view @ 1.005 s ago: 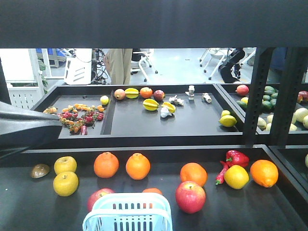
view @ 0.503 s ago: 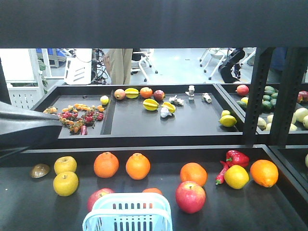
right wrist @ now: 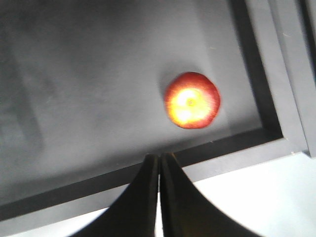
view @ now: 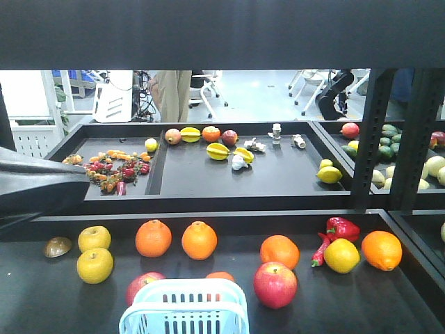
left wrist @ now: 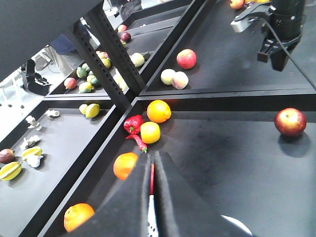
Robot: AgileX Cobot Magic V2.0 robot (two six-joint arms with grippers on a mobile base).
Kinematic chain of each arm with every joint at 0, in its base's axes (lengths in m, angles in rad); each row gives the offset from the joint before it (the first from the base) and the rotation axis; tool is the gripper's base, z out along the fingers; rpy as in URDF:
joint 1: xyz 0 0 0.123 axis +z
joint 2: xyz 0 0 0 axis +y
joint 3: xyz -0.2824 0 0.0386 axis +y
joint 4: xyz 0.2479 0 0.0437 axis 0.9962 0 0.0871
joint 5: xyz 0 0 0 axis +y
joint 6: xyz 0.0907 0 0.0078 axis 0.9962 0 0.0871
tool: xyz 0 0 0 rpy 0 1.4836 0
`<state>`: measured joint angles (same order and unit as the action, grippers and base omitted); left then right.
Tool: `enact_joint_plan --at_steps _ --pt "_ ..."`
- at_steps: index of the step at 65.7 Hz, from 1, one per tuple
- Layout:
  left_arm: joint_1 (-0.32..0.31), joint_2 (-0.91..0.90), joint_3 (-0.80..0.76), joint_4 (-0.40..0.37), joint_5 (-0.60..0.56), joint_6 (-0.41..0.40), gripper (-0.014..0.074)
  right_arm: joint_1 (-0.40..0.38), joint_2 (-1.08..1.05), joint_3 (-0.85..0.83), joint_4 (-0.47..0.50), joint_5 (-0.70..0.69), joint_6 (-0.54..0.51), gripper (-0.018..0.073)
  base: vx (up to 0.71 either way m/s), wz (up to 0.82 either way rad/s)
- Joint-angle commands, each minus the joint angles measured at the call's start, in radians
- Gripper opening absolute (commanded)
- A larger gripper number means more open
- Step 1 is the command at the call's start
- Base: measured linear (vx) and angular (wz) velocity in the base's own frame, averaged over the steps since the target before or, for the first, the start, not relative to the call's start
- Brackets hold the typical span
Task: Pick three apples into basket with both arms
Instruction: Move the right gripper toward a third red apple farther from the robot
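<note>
The pale blue basket (view: 184,306) stands at the near edge of the front shelf. One red apple (view: 275,284) lies just right of it, and another apple (view: 142,285) shows partly behind its left corner. In the left wrist view my left gripper (left wrist: 152,165) is shut and empty, with a red sliver showing through the slit between its fingers. A third apple (left wrist: 290,122) lies alone to the right, below the right arm (left wrist: 281,24). In the right wrist view my right gripper (right wrist: 159,157) is shut and empty, hovering over the shelf's edge short of that apple (right wrist: 191,100).
Oranges (view: 153,238) (view: 199,240) (view: 279,251) (view: 382,250), two yellow apples (view: 94,265), a yellow fruit (view: 341,255) and a red pepper (view: 341,228) lie behind the basket. A raised tray (view: 229,202) of fruit sits further back. Black uprights (view: 370,139) stand at the right. The left arm (view: 35,184) reaches in from the left.
</note>
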<state>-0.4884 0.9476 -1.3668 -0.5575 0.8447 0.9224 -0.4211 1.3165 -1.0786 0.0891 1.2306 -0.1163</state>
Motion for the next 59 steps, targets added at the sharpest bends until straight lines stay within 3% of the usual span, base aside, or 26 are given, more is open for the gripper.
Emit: enact_joint_plan --at_steps 1,11,20,27,46,53,59 --pt "-0.005 -0.007 -0.027 -0.031 -0.061 -0.01 -0.0007 -0.014 -0.025 0.055 0.02 0.051 -0.046 -0.0004 0.0 0.0" --pt "-0.005 -0.007 -0.027 -0.031 -0.061 -0.01 -0.0007 -0.013 -0.025 0.158 0.019 0.016 -0.086 0.001 0.0 0.0" --pt "-0.005 -0.007 -0.027 -0.031 -0.061 -0.01 -0.0007 -0.013 -0.025 0.163 0.017 -0.013 -0.086 0.0088 0.0 0.0" --pt "-0.005 -0.007 -0.027 -0.031 -0.061 -0.01 -0.0007 -0.013 -0.025 0.164 0.017 -0.013 -0.086 0.0196 0.0 0.0" --pt "-0.005 -0.007 -0.027 -0.031 -0.061 -0.01 -0.0007 -0.013 -0.025 0.164 0.019 -0.028 -0.077 0.0612 0.0 0.0" --pt "-0.005 -0.007 -0.027 -0.031 -0.061 -0.01 -0.0007 -0.013 -0.025 0.164 0.007 -0.063 -0.078 0.0701 0.0 0.0" --pt "-0.005 -0.007 -0.027 -0.031 -0.061 -0.01 -0.0007 -0.013 -0.025 0.164 -0.025 -0.131 -0.066 0.072 0.0 0.0"
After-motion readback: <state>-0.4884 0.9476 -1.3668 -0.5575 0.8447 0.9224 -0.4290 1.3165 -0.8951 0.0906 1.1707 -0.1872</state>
